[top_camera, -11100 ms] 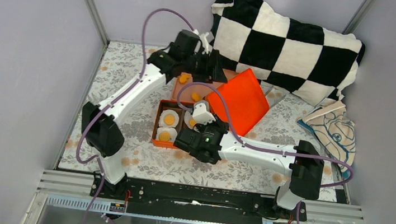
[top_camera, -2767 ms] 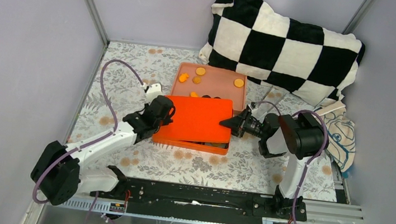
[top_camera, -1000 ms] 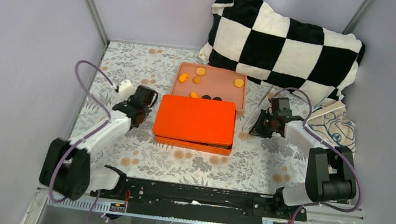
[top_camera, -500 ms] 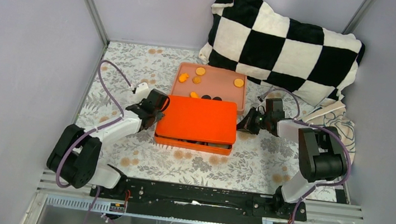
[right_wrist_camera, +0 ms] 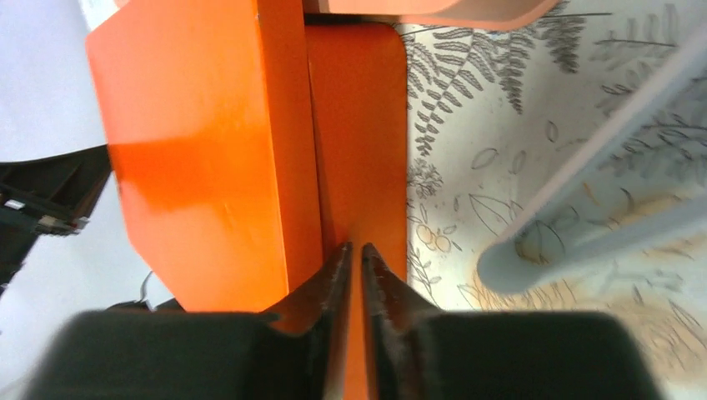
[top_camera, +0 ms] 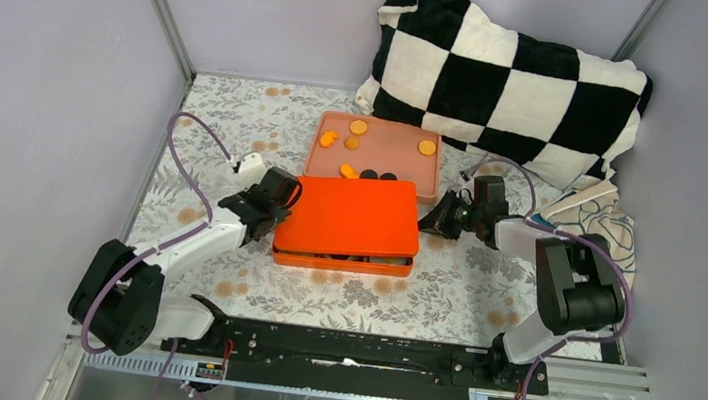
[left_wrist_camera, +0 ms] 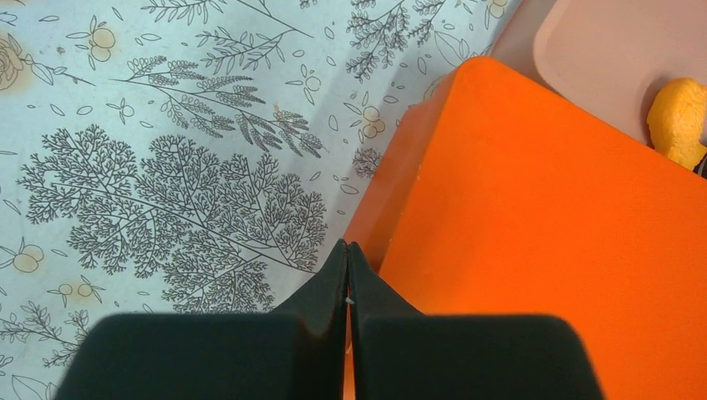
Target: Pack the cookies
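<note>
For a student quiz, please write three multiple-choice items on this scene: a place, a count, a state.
1. Where is the pink tray? A) behind the orange box B) on the pillow C) under the box
2. How many black cookies lie on it? A) none B) two C) five
3. How is the left end effector? A) wide open B) shut C) out of view
Answers: A, tray lies beyond the box; B, two dark discs at its near edge; B, fingers meet in the wrist view.

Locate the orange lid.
Top view, table centre: the orange lid sits on the orange box, just near-side of the pink tray, between the left gripper and right gripper.
</note>
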Controlling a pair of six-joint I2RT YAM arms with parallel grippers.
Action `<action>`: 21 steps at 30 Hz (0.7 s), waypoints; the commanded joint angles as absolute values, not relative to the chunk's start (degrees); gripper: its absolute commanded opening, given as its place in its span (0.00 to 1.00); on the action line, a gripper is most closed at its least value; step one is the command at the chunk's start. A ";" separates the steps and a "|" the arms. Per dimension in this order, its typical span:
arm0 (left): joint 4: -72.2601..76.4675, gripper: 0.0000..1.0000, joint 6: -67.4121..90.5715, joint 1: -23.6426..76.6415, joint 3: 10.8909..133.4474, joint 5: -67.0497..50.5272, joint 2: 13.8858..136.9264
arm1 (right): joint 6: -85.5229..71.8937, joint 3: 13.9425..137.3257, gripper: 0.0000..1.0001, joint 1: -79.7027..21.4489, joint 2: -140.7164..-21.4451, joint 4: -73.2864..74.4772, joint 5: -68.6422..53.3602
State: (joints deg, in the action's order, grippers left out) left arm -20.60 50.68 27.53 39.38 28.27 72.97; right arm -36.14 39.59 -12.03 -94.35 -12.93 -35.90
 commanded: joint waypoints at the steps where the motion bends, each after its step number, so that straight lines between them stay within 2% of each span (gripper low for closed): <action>1: -18.97 0.00 52.87 29.97 38.84 19.65 72.92 | -30.89 43.63 0.23 -15.05 -86.44 0.18 -29.76; 4: -20.35 0.00 52.73 29.97 39.19 20.85 72.59 | -30.96 43.93 0.37 -14.03 -82.49 5.96 -20.53; 5: -21.08 0.00 52.64 29.97 39.38 21.41 72.42 | -31.08 44.13 0.38 -13.45 -81.88 7.22 -19.23; 12: -24.67 0.00 51.27 29.95 39.75 27.19 67.69 | -33.81 41.50 0.38 -11.69 -79.96 2.51 -23.14; 21: -23.47 0.00 51.33 29.97 39.08 25.48 68.55 | -34.21 42.85 0.37 -10.27 -77.78 1.67 -21.50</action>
State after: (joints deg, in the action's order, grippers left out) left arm -23.20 51.11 29.61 39.38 25.54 68.05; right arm -33.56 41.71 -11.29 -81.56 3.36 -22.50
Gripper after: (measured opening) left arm 0.001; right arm 0.379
